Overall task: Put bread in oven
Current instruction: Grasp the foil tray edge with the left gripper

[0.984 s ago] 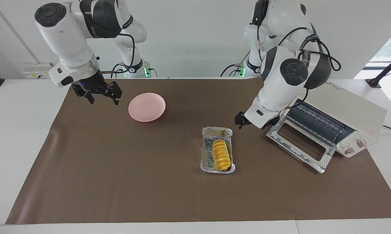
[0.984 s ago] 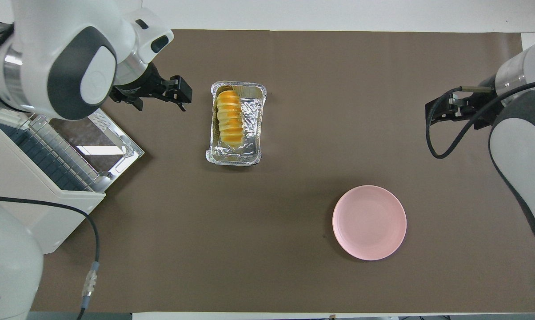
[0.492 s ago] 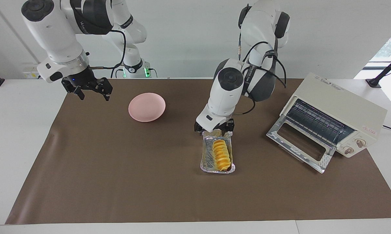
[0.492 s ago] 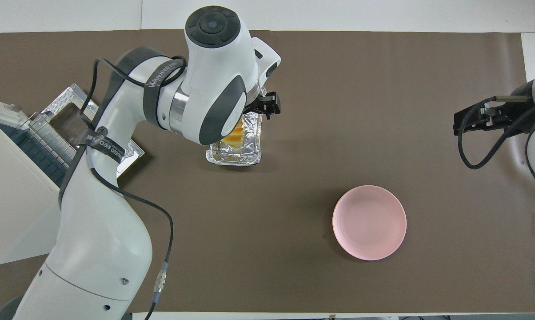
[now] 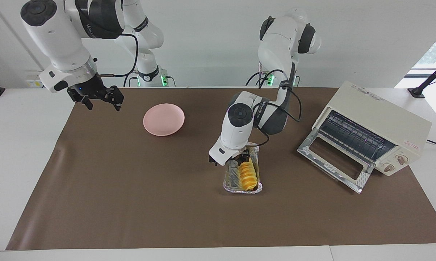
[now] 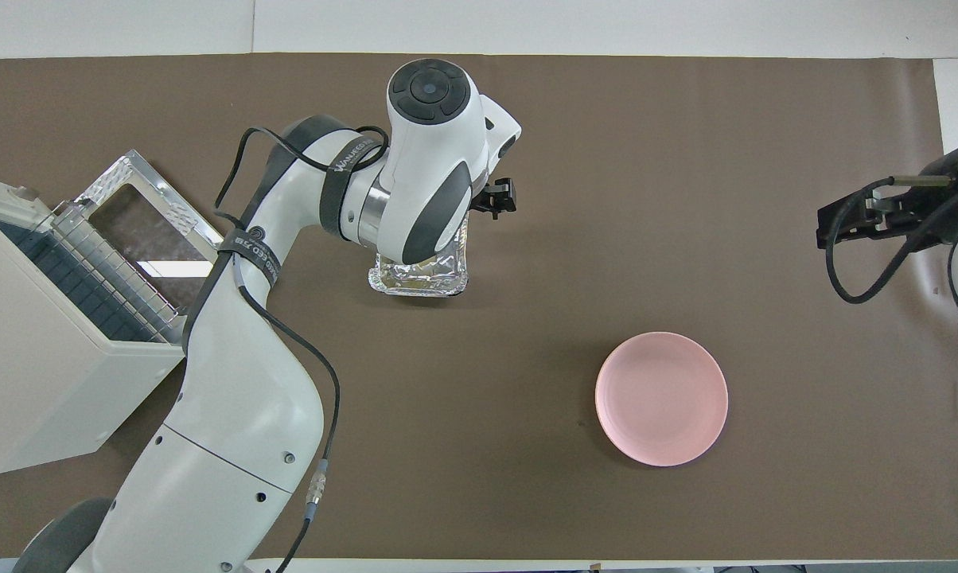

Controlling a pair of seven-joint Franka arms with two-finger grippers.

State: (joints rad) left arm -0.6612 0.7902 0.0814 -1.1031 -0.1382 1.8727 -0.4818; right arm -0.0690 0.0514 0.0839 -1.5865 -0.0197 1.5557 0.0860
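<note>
Lettering on the arms and oven, none fully legible

A black strap [image 6: 350, 156] on the left arm [image 6: 240, 414] carries white capitals, perhaps beginning "WA", otherwise unreadable; a second strap [image 6: 250, 248], at seven o'clock from the first, bears similar white print. The right arm [image 5: 58, 40] shows a white wordmark [image 5: 91, 25] on its dark link, too small to read. The oven [image 5: 384, 112], at three o'clock in the facing view, has a small red label [image 5: 411, 144] near its knobs and faint print [image 5: 363, 95] on top, both illegible.

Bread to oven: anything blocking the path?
Nothing visible. The bread lies in the foil tray under the left gripper; bare mat separates it from the oven, whose door is down.
</note>
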